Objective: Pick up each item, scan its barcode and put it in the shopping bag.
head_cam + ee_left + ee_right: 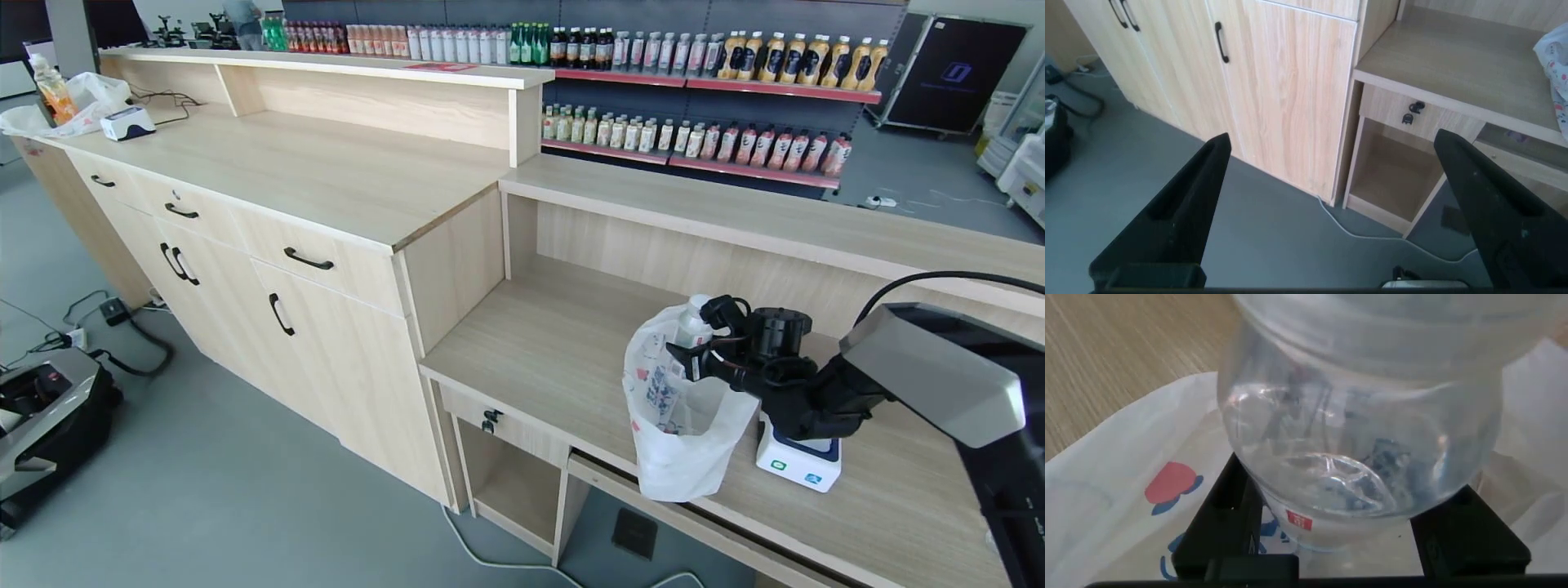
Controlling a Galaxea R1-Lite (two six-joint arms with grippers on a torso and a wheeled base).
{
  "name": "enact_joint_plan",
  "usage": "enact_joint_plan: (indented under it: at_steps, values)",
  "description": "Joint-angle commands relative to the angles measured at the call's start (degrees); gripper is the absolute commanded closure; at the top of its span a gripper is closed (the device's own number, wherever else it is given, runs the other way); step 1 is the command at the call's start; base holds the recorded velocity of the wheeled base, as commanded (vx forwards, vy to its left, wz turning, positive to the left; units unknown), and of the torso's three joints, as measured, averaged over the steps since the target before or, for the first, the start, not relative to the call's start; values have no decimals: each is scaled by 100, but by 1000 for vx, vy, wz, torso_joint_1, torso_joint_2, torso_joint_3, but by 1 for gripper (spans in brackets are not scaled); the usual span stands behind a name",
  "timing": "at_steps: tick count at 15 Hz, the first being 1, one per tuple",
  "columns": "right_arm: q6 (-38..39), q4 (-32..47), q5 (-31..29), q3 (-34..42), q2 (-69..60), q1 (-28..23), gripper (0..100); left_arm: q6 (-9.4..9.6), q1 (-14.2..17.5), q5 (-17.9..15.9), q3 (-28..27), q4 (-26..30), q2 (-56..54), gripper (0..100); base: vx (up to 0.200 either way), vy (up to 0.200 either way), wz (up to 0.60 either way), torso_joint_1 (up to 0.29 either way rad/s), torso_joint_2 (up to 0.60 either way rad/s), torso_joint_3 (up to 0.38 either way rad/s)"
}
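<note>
A clear plastic bottle (692, 325) with a white cap hangs over the mouth of the white shopping bag (678, 425), which stands on the low wooden desk (555, 343). My right gripper (700, 338) is shut on the bottle. The right wrist view looks at the bottle's cap and shoulder, its body between the black fingers (1229, 531), with the bag (1118, 482) underneath. A white scanner box (798, 464) sits just right of the bag, under my right arm. My left gripper (1331, 212) is open and holds nothing, out over the grey floor in front of the cabinet doors (1290, 73).
The taller counter (310, 163) runs to the left, with another bag (73, 102) and a small scanner (126, 122) at its far end. Shelves of bottles (694, 90) stand behind the desk. Cables (122, 335) lie on the floor at left.
</note>
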Motion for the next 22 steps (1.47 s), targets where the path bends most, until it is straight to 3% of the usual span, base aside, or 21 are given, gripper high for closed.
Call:
enact_joint_plan:
  at_steps: [1, 8, 9, 14, 19, 20, 22]
  values:
    - [-5, 9, 8, -18, 46, -49, 100, 0, 0, 0, 0, -1, -2, 0, 0, 0, 0, 0, 0, 0]
    - [-119, 18, 8, 114, 28, -145, 100, 0, 0, 0, 0, -1, -2, 0, 0, 0, 0, 0, 0, 0]
    - [-128, 9, 8, 193, -7, -154, 0, 0, 0, 0, 0, -1, -2, 0, 0, 0, 0, 0, 0, 0]
    - [-40, 106, 8, 456, -877, -189, 0, 0, 0, 0, 0, -1, -2, 0, 0, 0, 0, 0, 0, 0]
    - [-128, 343, -1, 2135, -3426, -462, 0, 0, 0, 0, 0, -1, -2, 0, 0, 0, 0, 0, 0, 0]
    - [-480, 370, -1, 2803, -4138, -752, 0, 0, 0, 0, 0, -1, -2, 0, 0, 0, 0, 0, 0, 0]
    - [-998, 361, -18, 3366, -4841, -1165, 0, 0, 0, 0, 0, -1, -2, 0, 0, 0, -300, 1, 1, 6]
